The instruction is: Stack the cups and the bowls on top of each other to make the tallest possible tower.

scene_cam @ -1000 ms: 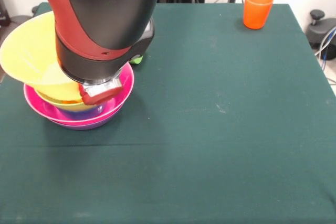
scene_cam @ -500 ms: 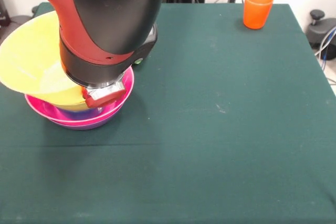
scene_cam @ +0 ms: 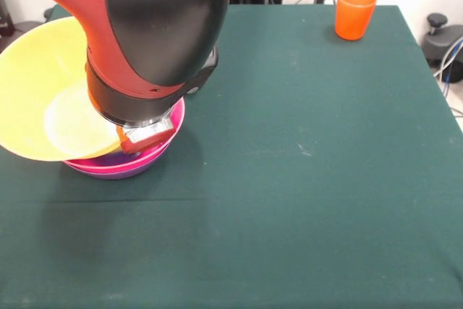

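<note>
My claw (scene_cam: 145, 135) seems to pinch the rim of the tilted yellow bowl (scene_cam: 40, 99) over the tower (scene_cam: 155, 151) by the table (scene_cam: 304, 179) edge, light, stiff, slippery plastic; the orange cup (scene_cam: 354, 12) waits at the far corner.

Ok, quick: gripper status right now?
Gripper: mostly hidden under the arm; it seems shut, holding the bowl. It sits at the tilted yellow bowl's rim, above the pink bowl.
</note>
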You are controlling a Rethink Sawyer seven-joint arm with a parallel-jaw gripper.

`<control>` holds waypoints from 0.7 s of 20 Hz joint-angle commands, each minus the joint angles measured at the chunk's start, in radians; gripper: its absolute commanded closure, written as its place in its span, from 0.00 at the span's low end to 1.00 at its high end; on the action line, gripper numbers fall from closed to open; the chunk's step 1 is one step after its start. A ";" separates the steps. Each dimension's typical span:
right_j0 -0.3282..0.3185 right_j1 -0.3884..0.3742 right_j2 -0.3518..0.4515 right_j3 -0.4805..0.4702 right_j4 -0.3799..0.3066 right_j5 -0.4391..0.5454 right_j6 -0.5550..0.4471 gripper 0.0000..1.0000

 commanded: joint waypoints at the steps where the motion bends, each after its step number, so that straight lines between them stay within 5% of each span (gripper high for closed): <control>1: 0.025 0.014 0.063 0.028 -0.011 0.097 0.119 0.00; 14: 0.057 -0.020 0.094 0.112 -0.049 0.063 0.095 0.00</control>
